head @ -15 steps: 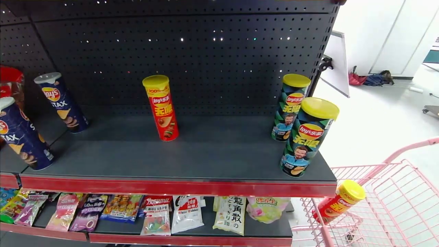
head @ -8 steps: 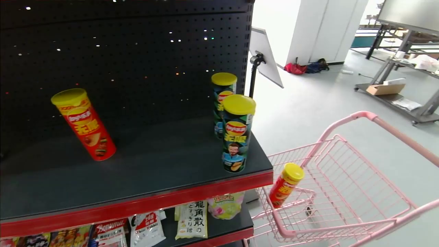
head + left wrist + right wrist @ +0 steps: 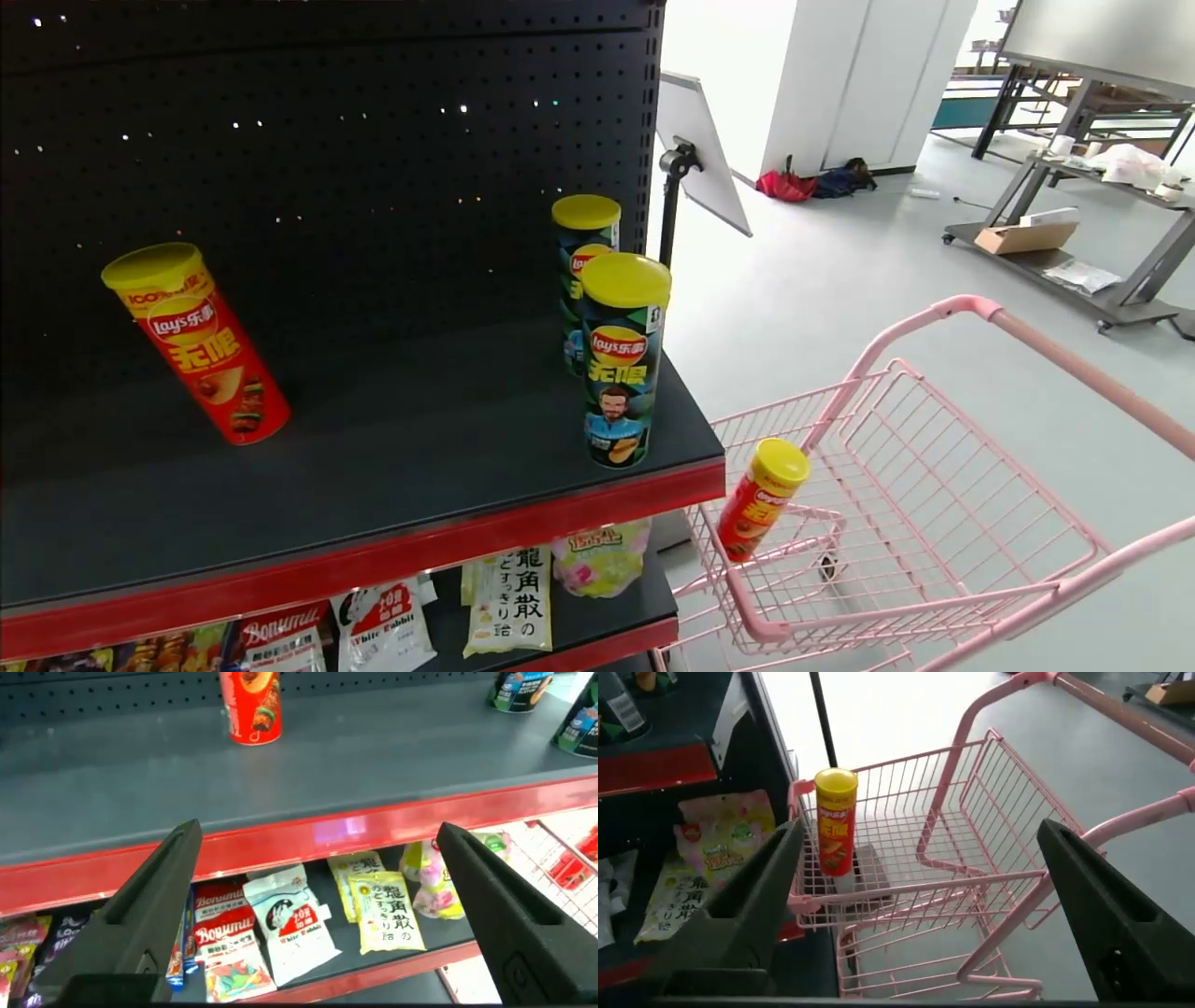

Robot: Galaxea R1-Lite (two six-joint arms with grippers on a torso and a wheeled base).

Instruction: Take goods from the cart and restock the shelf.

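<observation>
The red can (image 3: 761,499) to be restocked stands tilted in the pink cart (image 3: 976,306), in the corner nearest the shelf (image 3: 373,551), its yellow lid up. The right arm's jaws are spread wide and empty, above the cart and well apart from that can. The left arm's jaws are also wide and empty, facing the shelf's red front edge above the snack bags (image 3: 290,929) on the lower level. On the upper level a second red can (image 3: 196,345) stands alone, and two dark green cans (image 3: 616,364) stand one behind the other at the end near the cart
</observation>
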